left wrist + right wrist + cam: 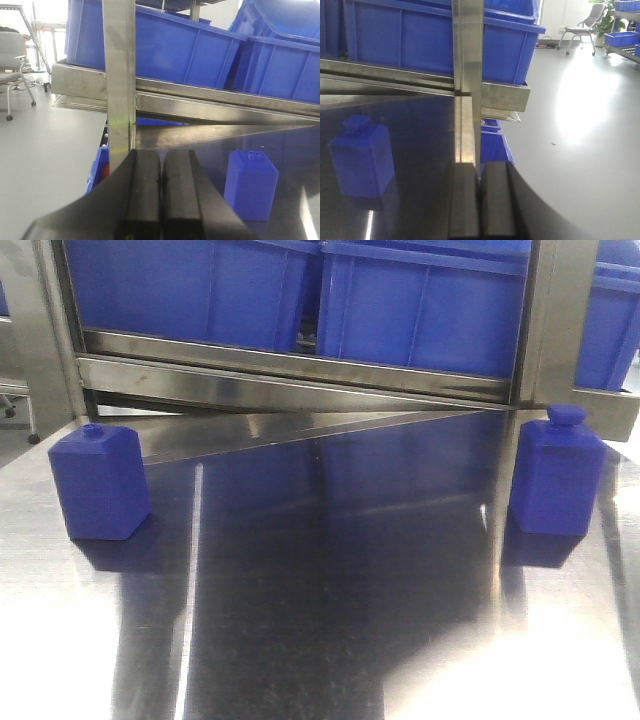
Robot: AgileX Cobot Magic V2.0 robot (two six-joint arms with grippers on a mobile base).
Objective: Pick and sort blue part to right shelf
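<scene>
Two things stand well apart on the shiny bench (320, 620): the left blue part (100, 483) and the right blue part (556, 472). Both are just in front of the right shelf (300, 375) with its blue bins (420, 300). The left claw (161, 195) and the right claw (479, 200) are squeezed tight, holding nothing.

The flat steel tabletop (320, 640) is polished and mirror-glossy, streaked with glare. The square blue plastic bottle-shaped part on the left (100, 483) and its twin on the right (557, 478) look matt (faintly grainy). The large blue plastic bins (420, 310) are smooth and semi-glossy. The rack's stainless-steel front rail (290, 380) is brushed and dully shiny.
</scene>
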